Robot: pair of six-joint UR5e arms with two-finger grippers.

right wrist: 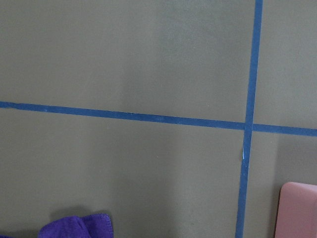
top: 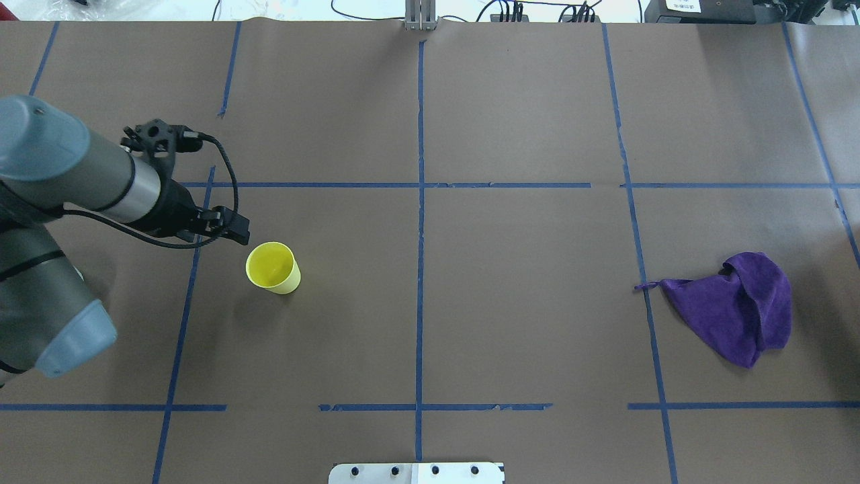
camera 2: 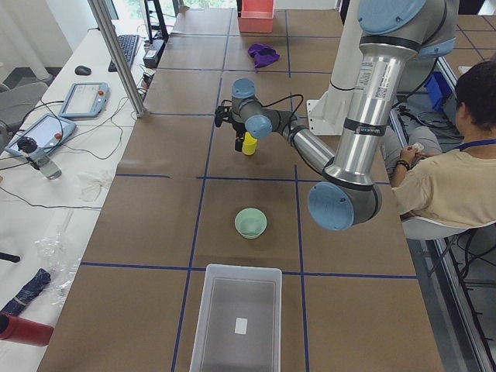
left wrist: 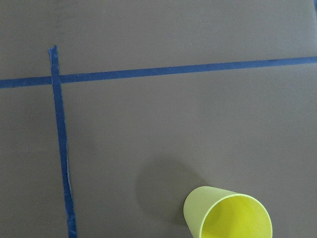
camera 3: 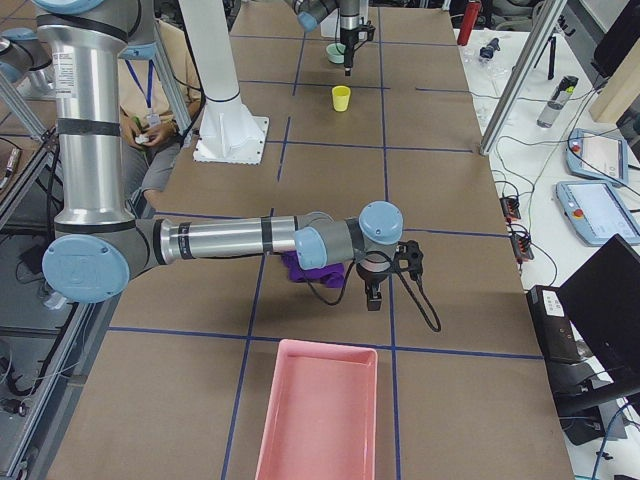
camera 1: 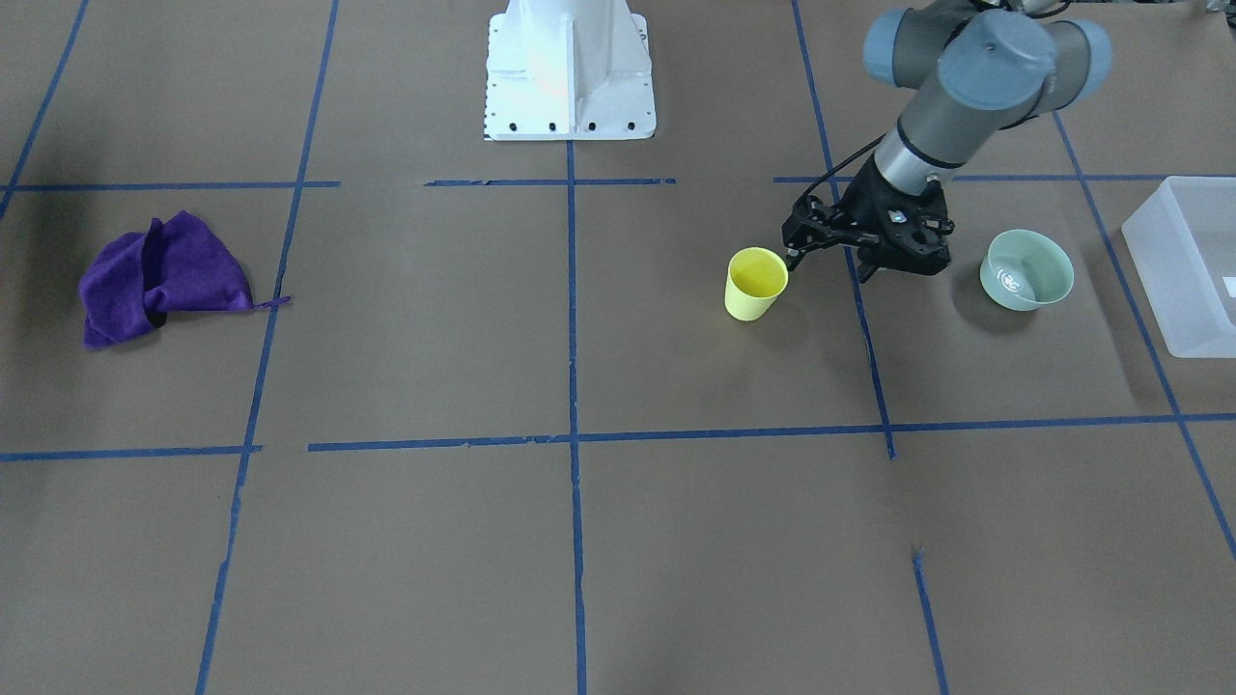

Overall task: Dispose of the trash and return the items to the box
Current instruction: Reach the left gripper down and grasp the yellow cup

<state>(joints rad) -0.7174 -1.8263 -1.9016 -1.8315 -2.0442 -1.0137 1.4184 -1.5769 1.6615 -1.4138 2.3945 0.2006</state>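
The yellow cup stands upright and empty on the brown table; it also shows in the overhead view and at the bottom of the left wrist view. My left gripper hangs just beside the cup on the bowl's side. It looks open and holds nothing, and one finger is close to the cup's rim. The translucent white box sits at the table's end, also seen in the exterior left view. My right gripper hovers by the purple cloth; it is open.
A pale green bowl sits between the left gripper and the box. A crumpled purple cloth lies on the far side of the table. A pink tray stands at that end. A person sits behind the robot.
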